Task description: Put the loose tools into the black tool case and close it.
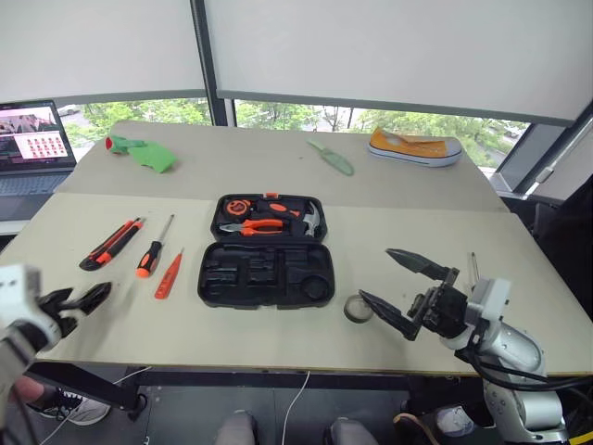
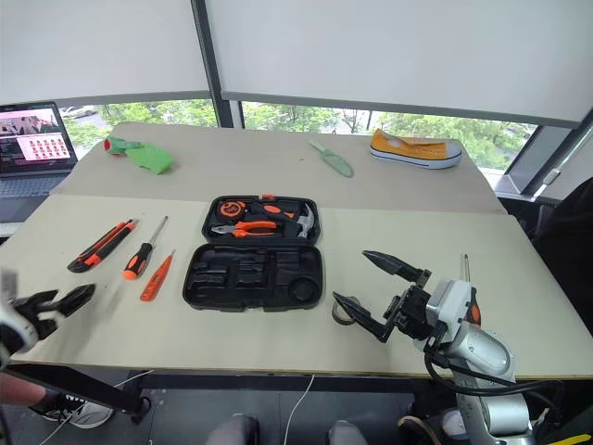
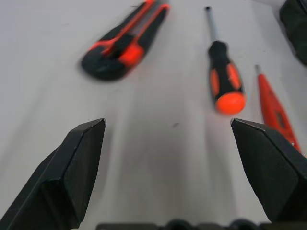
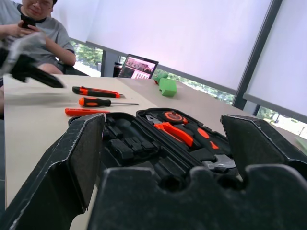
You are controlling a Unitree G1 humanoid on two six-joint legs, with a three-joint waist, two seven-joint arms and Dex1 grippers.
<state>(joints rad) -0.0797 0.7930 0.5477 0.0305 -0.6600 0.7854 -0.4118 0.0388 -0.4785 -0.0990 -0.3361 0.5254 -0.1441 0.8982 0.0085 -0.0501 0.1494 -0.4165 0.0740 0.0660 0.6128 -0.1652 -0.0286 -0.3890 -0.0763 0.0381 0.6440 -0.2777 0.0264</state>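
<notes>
Both end effectors stood spread wide and empty. The left end effector (image 1: 82, 301) hovered at the bench's (image 1: 519, 278) near edge, aimed toward the utility knife (image 1: 111, 243) and two screwdrivers (image 1: 154, 248) laid out beside the open tool case (image 1: 267, 252). The right end effector (image 1: 400, 289) hung just beside the tape roll (image 1: 358, 309), likely ready to take it.
</notes>
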